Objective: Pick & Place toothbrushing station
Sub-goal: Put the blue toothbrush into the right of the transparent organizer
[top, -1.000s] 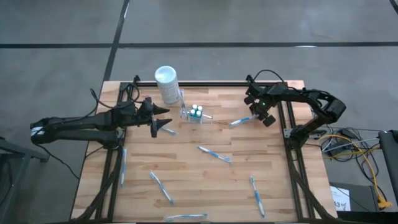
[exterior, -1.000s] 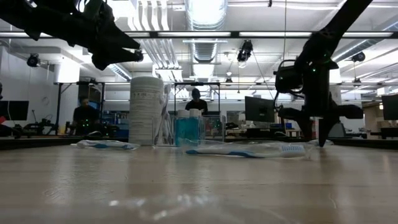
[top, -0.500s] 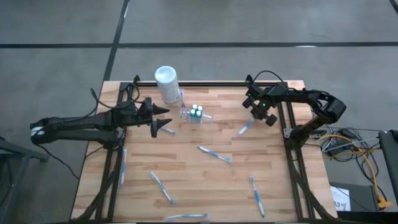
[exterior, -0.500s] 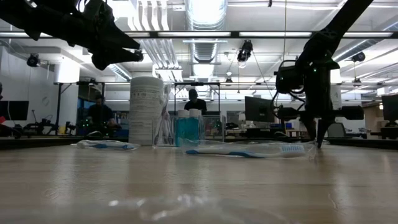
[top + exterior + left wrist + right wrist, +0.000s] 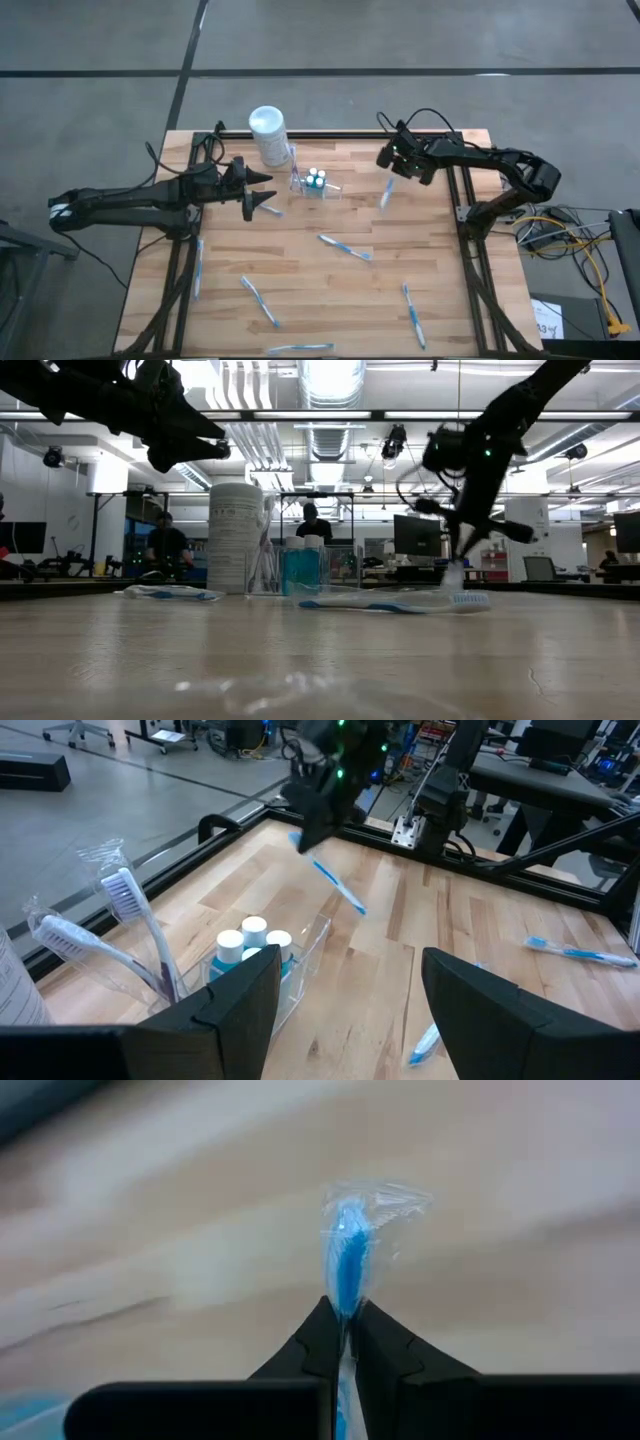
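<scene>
The right gripper [image 5: 390, 172], upper right of the high view, is clamped on a wrapped toothbrush [image 5: 386, 193] hanging over the table [image 5: 440, 300]. The left gripper [image 5: 262, 190] hovers with fingers spread at centre left – just right of it stands the clear holder [image 5: 310, 184], beside the white canister [image 5: 268, 135]

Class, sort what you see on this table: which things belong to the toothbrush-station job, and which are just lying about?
Job:
- clear toothbrush holder
- wrapped toothbrush, pinched in the shut right pincer
- left pincer, open, waiting beside the holder

Lying about:
- white cylindrical container
- loose toothbrushes, e.g.
</scene>
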